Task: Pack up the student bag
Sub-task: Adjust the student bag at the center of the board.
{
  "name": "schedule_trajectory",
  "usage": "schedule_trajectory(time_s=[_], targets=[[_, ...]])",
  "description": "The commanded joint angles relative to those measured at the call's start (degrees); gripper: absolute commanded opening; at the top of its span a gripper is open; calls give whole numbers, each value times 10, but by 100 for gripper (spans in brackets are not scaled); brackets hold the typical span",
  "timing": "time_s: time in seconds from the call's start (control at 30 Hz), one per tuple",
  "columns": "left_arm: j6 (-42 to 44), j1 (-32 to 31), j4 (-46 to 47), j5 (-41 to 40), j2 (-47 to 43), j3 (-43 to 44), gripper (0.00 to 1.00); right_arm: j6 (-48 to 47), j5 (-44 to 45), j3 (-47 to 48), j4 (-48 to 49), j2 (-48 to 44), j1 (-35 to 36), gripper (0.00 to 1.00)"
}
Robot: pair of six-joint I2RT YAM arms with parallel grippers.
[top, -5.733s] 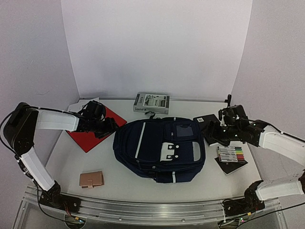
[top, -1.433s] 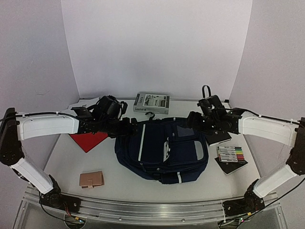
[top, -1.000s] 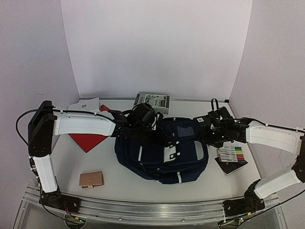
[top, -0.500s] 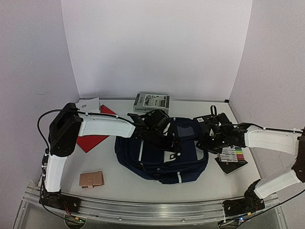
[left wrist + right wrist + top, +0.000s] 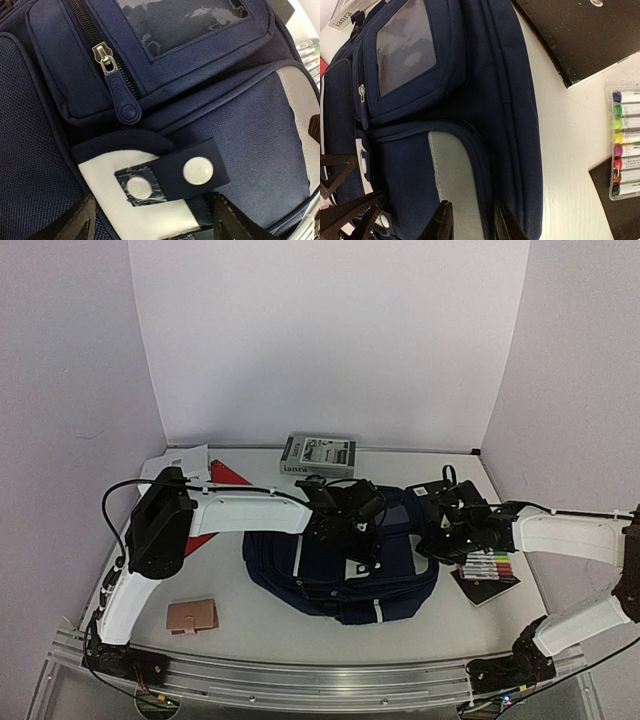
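The white surface point(image 5: 250, 635) sits inside plain pale walls. The bag point(image 5: 330, 580) lies at its middle, front up. A wallet point(image 5: 191, 616) lies near left, a red folder point(image 5: 203, 540) left, a book point(image 5: 318, 455) at the back and markers point(image 5: 485, 565) right. The left gripper point(image 5: 150, 222) has jaws wide astride the buckle strap point(image 5: 172, 175). The right gripper point(image 5: 472, 222) has jaws narrow at the bag's right side, and I cannot tell if they grip.

We see a white table point(image 5: 250, 625) with the bag point(image 5: 330, 585) lying in its middle and a tan wallet point(image 5: 191, 616) near its front left. At the back left lie a red folder point(image 5: 226, 477) and a white sheet point(image 5: 170, 460), at the back a grey box point(image 5: 318, 455). At the right lies a black pad point(image 5: 490, 588) carrying markers point(image 5: 485, 565).
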Motion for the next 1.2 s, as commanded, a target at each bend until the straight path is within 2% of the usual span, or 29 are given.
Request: schedule_trajectory(time_s=[0.0, 0.37, 0.53, 0.77, 1.03, 1.17], targets=[[-5, 1, -48, -68, -14, 9, 70, 5, 7, -1, 19, -6, 2, 24], [-29, 1, -89, -144, -63, -26, 47, 7, 12, -3, 19, -8, 2, 18], [-35, 1, -100, -185, -91, -45, 33, 7, 19, 3, 19, -12, 1, 17], [-42, 7, -121, -218, -113, -61, 22, -2, 0, 21, 19, -40, 2, 16], [-48, 32, -120, -217, -137, -95, 12, -4, -53, 47, 33, -33, 23, 23], [-49, 44, -107, -207, -154, -116, 7, 14, -58, 47, 56, 0, 40, 32]])
